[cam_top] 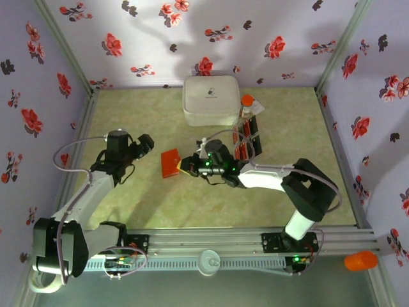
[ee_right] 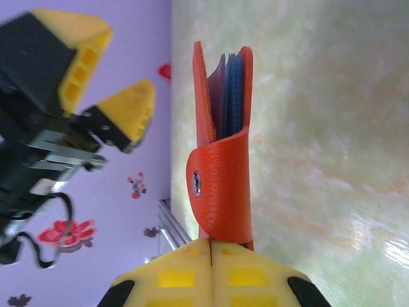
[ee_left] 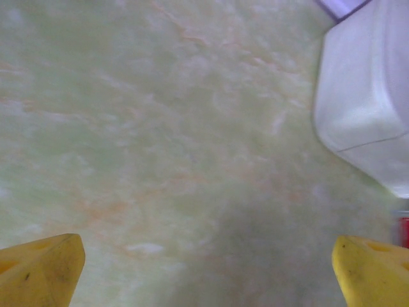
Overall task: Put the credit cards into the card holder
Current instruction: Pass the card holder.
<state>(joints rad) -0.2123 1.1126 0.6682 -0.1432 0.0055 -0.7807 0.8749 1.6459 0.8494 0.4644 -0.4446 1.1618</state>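
A: So, right arm pose?
B: Reaching toward 9 o'clock; right claw (cam_top: 185,165) clamped on card holder (cam_top: 170,163), at centre of counter (cam_top: 287,128).
A: Left?
B: Elbow bent, left claw (cam_top: 146,146) wide open, hovering at holder's 10 o'clock; credit cards (cam_top: 248,137) at its 2 o'clock.

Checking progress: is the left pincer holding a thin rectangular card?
No, the left pincer stands open, nothing between its yellow fingers above the green tabletop.

top: overhead | wrists: close, low | top+right share: card holder (cam_top: 170,163)
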